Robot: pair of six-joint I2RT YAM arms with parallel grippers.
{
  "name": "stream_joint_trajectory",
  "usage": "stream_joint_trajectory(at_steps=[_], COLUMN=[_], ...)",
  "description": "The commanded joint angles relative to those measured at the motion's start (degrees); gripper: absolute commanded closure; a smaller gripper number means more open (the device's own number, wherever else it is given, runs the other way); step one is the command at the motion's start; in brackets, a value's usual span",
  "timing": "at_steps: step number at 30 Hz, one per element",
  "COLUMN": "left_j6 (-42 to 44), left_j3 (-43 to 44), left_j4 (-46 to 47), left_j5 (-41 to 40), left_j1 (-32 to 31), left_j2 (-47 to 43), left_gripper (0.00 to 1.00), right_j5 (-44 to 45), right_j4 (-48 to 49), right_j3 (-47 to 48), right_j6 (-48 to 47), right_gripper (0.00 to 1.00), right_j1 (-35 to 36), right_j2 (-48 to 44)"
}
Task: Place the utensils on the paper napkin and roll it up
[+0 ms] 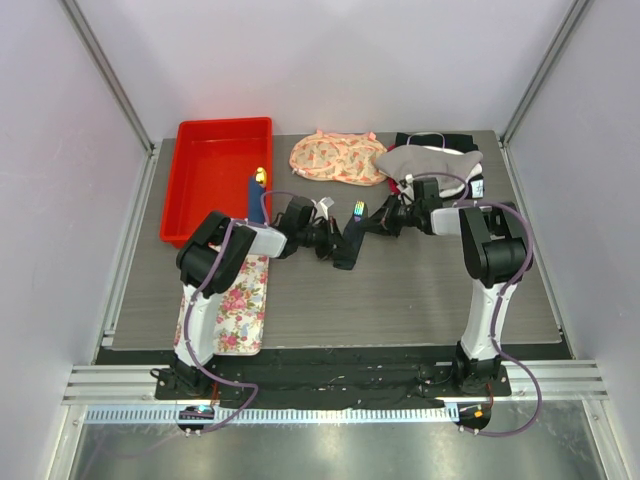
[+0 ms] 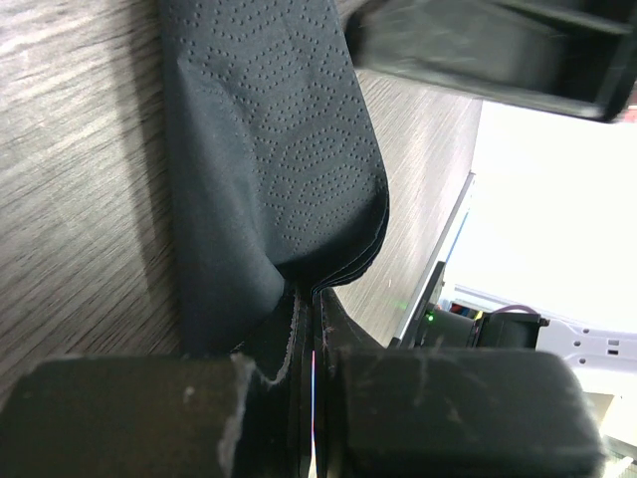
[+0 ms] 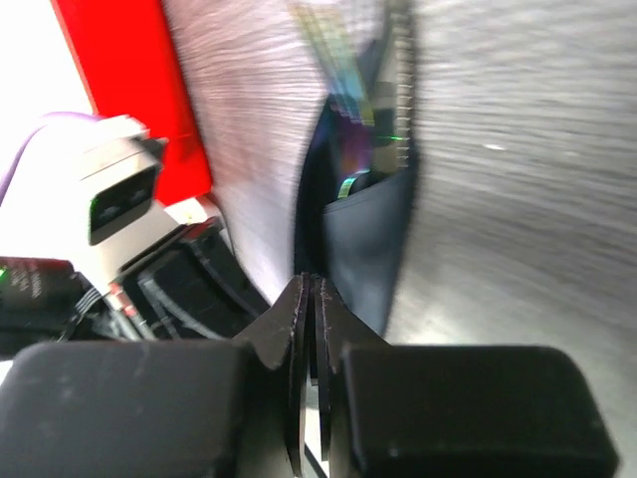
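Note:
The paper napkin (image 1: 345,247) is a dark, partly rolled sheet held up between both arms at mid-table. My left gripper (image 1: 326,240) is shut on it; in the left wrist view the embossed napkin (image 2: 269,149) folds down into the pinched fingertips of the left gripper (image 2: 307,294). My right gripper (image 1: 366,222) faces it from the right, and in the right wrist view the jaws of the right gripper (image 3: 311,284) are closing by the napkin's (image 3: 370,239) near edge. The utensils (image 3: 350,134) show as blurred, rainbow-sheened ends poking out of the napkin's far opening, also glinting from above (image 1: 358,209).
A red bin (image 1: 222,170) sits at the back left with a blue yellow-tipped stick (image 1: 257,193) leaning at its corner. A floral tray (image 1: 240,305) lies under the left arm. A floral pouch (image 1: 335,157), grey cloth (image 1: 428,162) and black cloth (image 1: 440,140) line the back.

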Motion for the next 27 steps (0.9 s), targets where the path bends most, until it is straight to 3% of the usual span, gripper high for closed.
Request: stream_joint_trajectory(at_steps=[1, 10, 27], left_j6=[3.2, 3.6, 2.7], left_j3=[-0.6, 0.5, 5.6], left_j4=[-6.1, -5.7, -6.0], left_j5=[-2.8, -2.0, -0.8], left_j1=[0.7, 0.0, -2.4], left_j2=[2.3, 1.0, -2.8], left_gripper=[1.0, 1.0, 1.0], right_j5=[0.4, 6.0, 16.5], right_j4=[5.4, 1.0, -10.9], right_j3=[-0.9, -2.6, -0.3], right_j6=[3.3, -0.8, -7.2], right_gripper=[0.93, 0.99, 0.99], right_j1=[0.1, 1.3, 3.8], right_j2=[1.7, 3.1, 3.8])
